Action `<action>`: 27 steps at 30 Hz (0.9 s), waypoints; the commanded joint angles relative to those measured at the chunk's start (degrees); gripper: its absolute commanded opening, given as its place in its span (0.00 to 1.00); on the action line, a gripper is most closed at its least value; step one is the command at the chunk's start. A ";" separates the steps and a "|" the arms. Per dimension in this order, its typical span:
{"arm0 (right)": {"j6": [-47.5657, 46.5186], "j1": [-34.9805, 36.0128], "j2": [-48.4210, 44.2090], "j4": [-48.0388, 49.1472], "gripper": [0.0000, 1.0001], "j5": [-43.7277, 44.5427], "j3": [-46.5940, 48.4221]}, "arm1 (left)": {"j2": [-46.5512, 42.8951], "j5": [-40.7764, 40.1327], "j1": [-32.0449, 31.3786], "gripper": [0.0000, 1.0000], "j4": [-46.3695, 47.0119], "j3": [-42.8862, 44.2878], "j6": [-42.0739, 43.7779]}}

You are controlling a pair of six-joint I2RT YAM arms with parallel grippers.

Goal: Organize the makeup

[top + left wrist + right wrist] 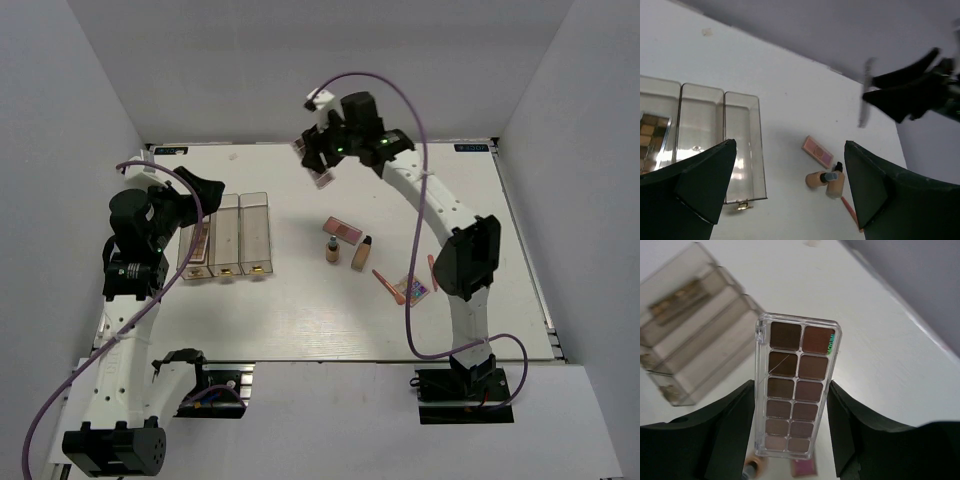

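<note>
My right gripper (322, 165) is raised over the far middle of the table, shut on a brown palette (796, 385) in a clear case. My left gripper (200, 190) hangs open and empty above the left end of the clear three-compartment box (228, 236). Another brown palette (650, 142) lies in the box's left compartment. On the table right of the box lie a pink palette (342, 229), two beige foundation bottles (332, 248) (361, 253), two pink-red pencils (383, 282) (432, 268) and a multicolour palette (411, 289).
The box's middle compartment (700, 125) and right compartment (742, 145) hold nothing that I can see. The white table (300, 320) is ringed by grey walls at the back and sides. The right arm's purple cable (415, 150) loops over the table's right half.
</note>
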 commanded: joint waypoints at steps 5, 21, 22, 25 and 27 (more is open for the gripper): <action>5.15 11.49 7.23 12.19 0.01 -11.42 6.70 | -6.33 5.74 -0.12 0.98 8.20 1.35 2.22; 30.72 23.62 19.89 45.15 0.00 -10.12 6.97 | -13.46 3.63 -0.12 0.98 3.99 6.26 4.85; 31.17 24.41 20.77 47.52 0.00 -8.63 7.24 | -13.63 3.54 -0.12 0.98 2.86 6.70 4.85; 32.32 25.38 23.93 50.25 0.00 -6.25 9.43 | -14.16 3.46 -0.12 0.98 1.10 7.58 5.03; 32.93 25.99 25.43 51.75 0.00 -5.54 9.61 | -14.51 3.37 -0.12 0.98 0.04 8.20 5.12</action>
